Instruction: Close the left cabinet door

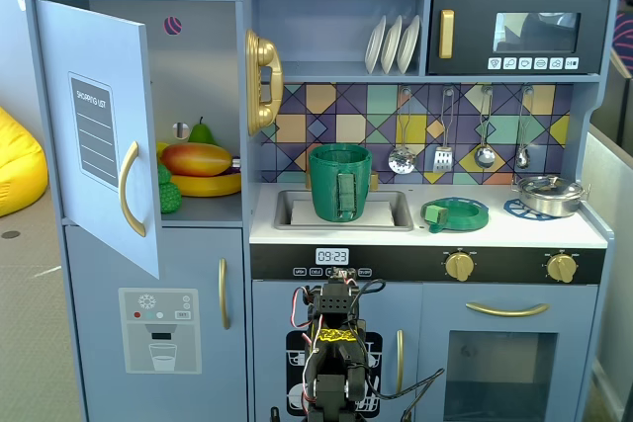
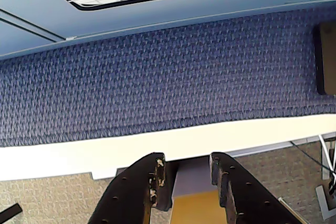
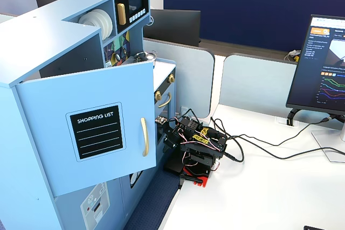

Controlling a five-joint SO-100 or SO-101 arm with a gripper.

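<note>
Blue left cabinet door [image 1: 99, 130] ajar, jaws apart

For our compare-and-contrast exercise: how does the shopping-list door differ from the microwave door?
The shopping-list door stands swung open; the microwave door is shut. The shopping-list door is light blue and tall; the microwave door is black and wider than tall, with a window. Both carry a gold vertical handle.
</note>
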